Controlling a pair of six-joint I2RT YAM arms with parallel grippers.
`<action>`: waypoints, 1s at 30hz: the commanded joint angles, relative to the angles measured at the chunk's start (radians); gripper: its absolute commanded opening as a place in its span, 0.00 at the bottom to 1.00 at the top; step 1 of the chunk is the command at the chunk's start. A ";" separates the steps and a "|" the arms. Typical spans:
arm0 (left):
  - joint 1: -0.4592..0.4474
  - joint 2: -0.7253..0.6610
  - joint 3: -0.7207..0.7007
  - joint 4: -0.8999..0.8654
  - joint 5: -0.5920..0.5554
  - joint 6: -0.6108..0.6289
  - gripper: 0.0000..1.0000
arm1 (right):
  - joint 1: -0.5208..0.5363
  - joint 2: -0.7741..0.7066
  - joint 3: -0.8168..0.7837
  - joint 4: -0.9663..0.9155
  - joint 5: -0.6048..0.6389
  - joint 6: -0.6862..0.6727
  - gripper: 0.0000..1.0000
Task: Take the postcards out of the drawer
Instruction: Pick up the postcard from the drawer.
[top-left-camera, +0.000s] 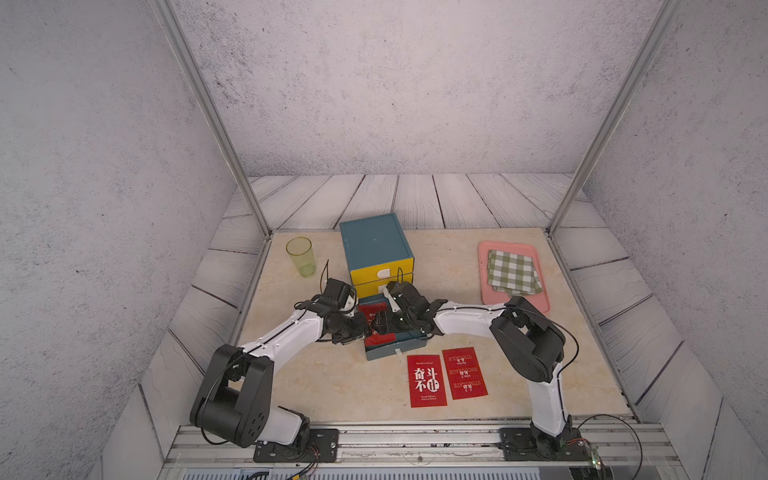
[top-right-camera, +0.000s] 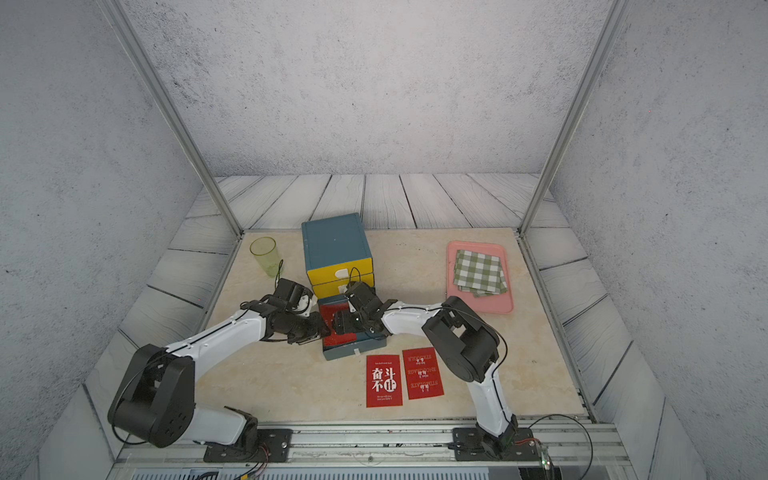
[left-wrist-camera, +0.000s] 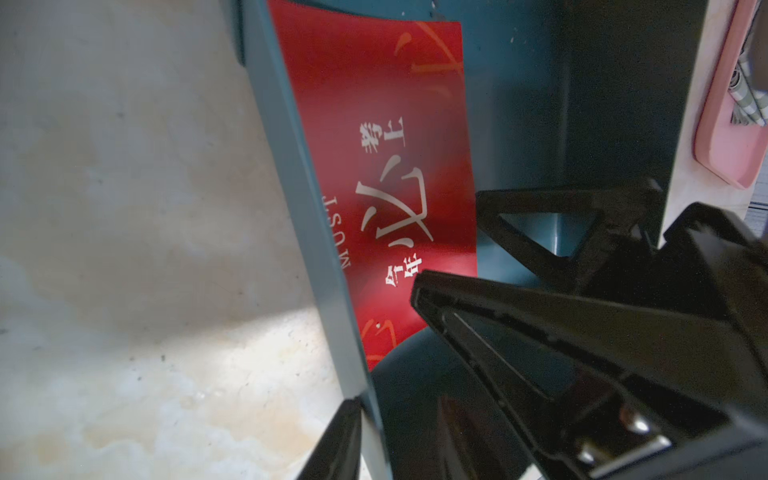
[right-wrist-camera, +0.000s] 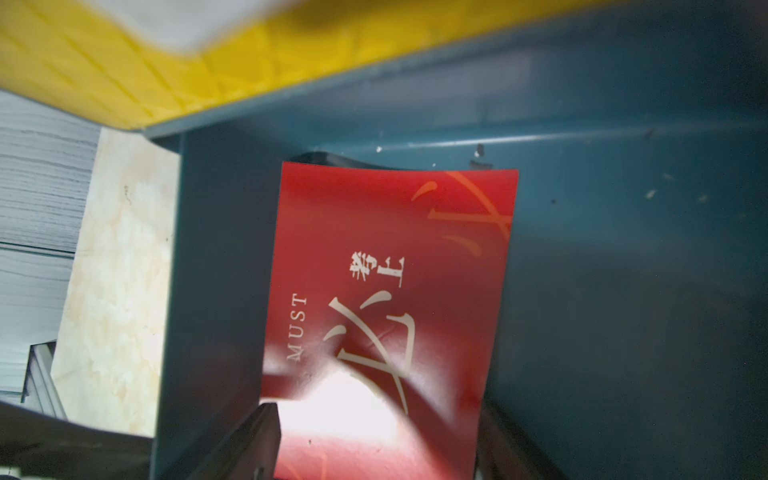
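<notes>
Already two of the postcards are out. One postcard (top-left-camera: 427, 380) with big white characters lies flat on the worktop (top-left-camera: 332, 386), and a second postcard (top-left-camera: 464, 374) lies just beside it, to its right. Both sit in front of the drawer (top-left-camera: 397, 352).

That drawer is the lowest in the cabinet (top-left-camera: 374, 241) and is pulled out toward the robot. The two yellow fronts above it are closed.

The third postcard (right-wrist-camera: 386, 270) is still inside the drawer and shows in both top views as a red patch (top-right-camera: 332, 311). It bows upward, with its far end lifted off the drawer floor. One long edge runs along the drawer's left wall (left-wrist-camera: 291, 166). It is printed with white characters and the word MUST.

The right pincer (right-wrist-camera: 376, 415) reaches into the drawer with its jaws spread wide, one finger near each long edge of the card's near end.

The left pincer (top-left-camera: 365, 330) sits at the drawer's left wall with its jaws partly apart. One finger (left-wrist-camera: 336, 440) is outside that wall. Whether the pincer clamps the wall I cannot tell.

A green cup (top-left-camera: 300, 255) stands left of the cabinet. At the right, a pink tray (top-left-camera: 536, 299) holds a folded checked cloth (top-left-camera: 513, 272).
</notes>
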 joint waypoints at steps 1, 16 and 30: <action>-0.014 0.005 0.027 0.015 0.012 0.011 0.35 | 0.026 0.039 -0.010 -0.020 -0.113 -0.004 0.77; -0.014 -0.008 0.032 0.004 -0.003 0.014 0.39 | 0.025 0.043 -0.016 -0.007 -0.123 -0.002 0.77; -0.014 -0.027 0.034 -0.004 -0.013 0.015 0.40 | 0.022 -0.015 -0.079 0.099 -0.143 0.019 0.77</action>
